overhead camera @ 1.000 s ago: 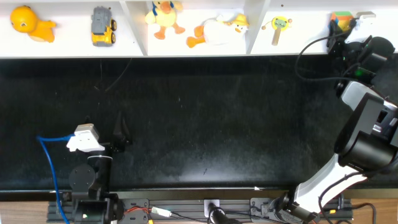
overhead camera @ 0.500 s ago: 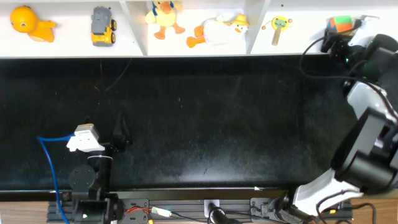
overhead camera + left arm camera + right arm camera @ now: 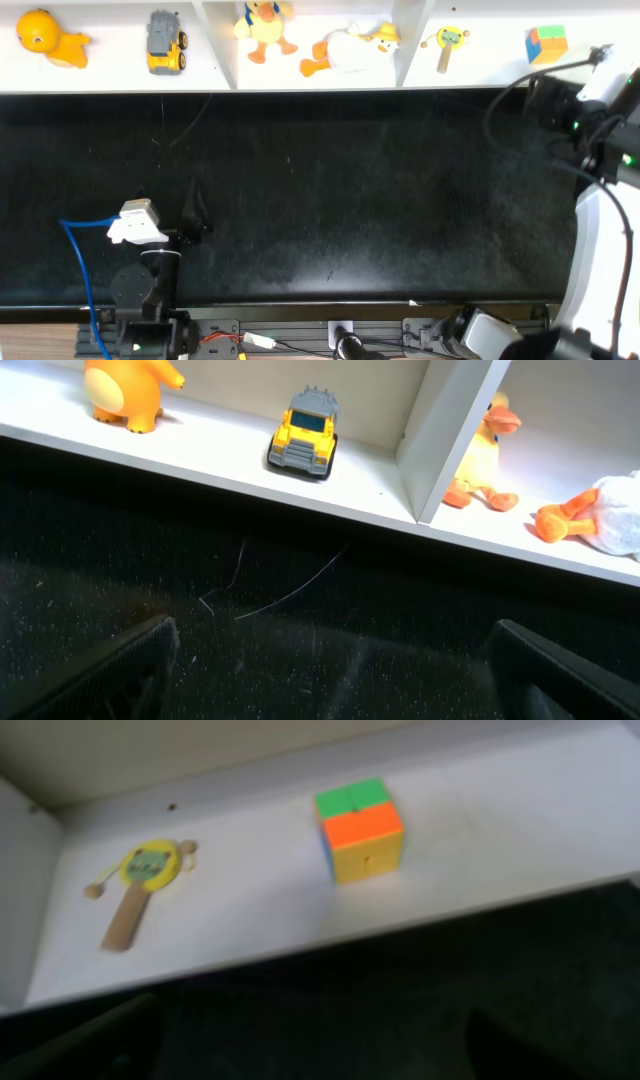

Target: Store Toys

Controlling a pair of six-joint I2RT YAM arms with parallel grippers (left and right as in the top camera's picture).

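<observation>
right wrist view has the colour cube (image 3: 362, 828) sitting upright on the white shelf (image 3: 520, 810), straight ahead of the right pincer (image 3: 310, 1020) and well apart from its fingers. the edge of the dark counter (image 3: 400, 980) runs between them. that pincer is spread wide and carries nothing. off to one side of the cube, in the same compartment, lies a small rattle drum (image 3: 140, 885) on its wooden handle. in the top view the right arm stands at the shelf's far right end, its pincer just short of the cube.

the left pincer (image 3: 335, 650) is also spread wide and empty, well above the counter. a yellow truck (image 3: 305, 438) stands ahead of it, an orange duck (image 3: 125, 390) to one side and a plush duck (image 3: 480, 460) past a divider to the other.

every toy i can see lies in the shelf, so i judge the cube's storing step done and the task at or near its end. the next move calls for drawing the right arm clear of the shelf without brushing the cube.
</observation>
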